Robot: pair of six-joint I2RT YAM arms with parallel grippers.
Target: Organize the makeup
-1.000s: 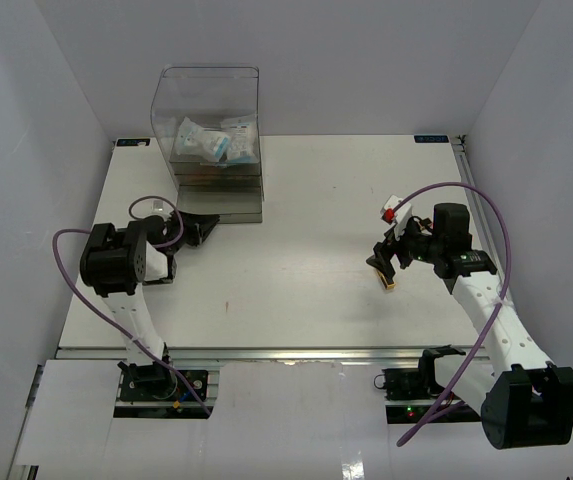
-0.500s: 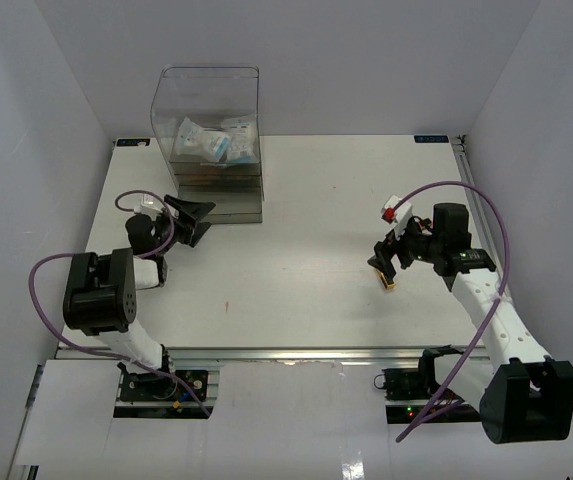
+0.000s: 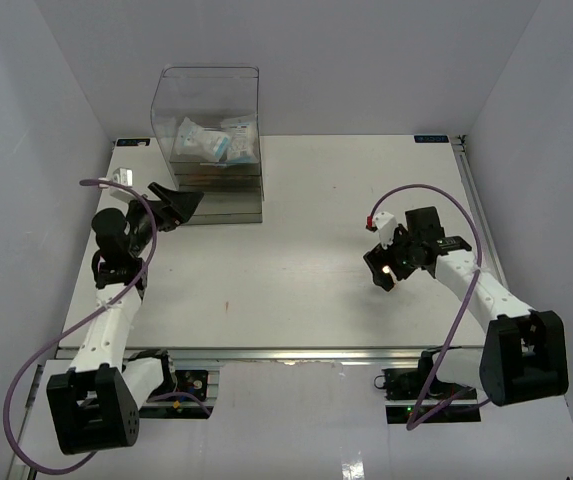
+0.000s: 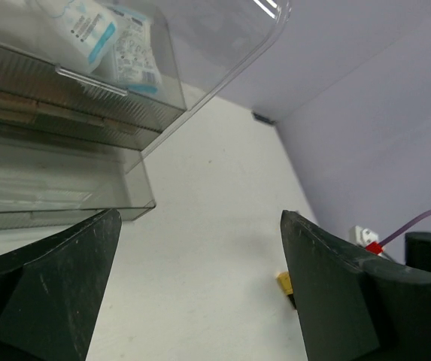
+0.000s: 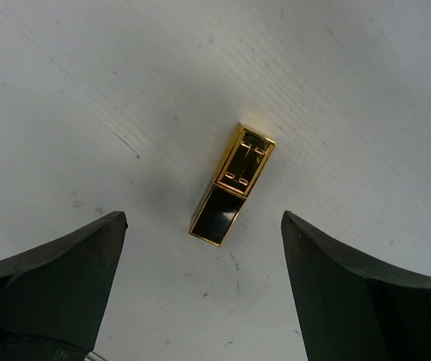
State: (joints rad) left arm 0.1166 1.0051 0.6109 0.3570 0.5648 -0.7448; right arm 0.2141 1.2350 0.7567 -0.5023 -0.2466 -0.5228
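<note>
A black-gold tube [image 5: 234, 184] lies flat on the white table, alone. My right gripper [image 5: 202, 219] hovers just over it, open, with the tube's black end between the fingertips and touching neither. In the top view the right gripper [image 3: 384, 268] covers the tube. My left gripper [image 3: 178, 205] stands open and empty by the front left corner of the clear box [image 3: 209, 120]. Blue-white packets [image 4: 117, 45] lie on the box's top shelf. From the left wrist, the left gripper [image 4: 198, 215] looks across the table to the tube's gold end [image 4: 284, 282].
The clear box has stacked drawers [image 4: 57, 128] below the packets, with brownish flat things dimly visible inside. Purple walls close the table on three sides. A metal rail [image 3: 266, 352] runs along the near edge.
The left gripper has opened wide, and its arm has swung up and left, away from the box's lower front. The right gripper has come down over the tube.
</note>
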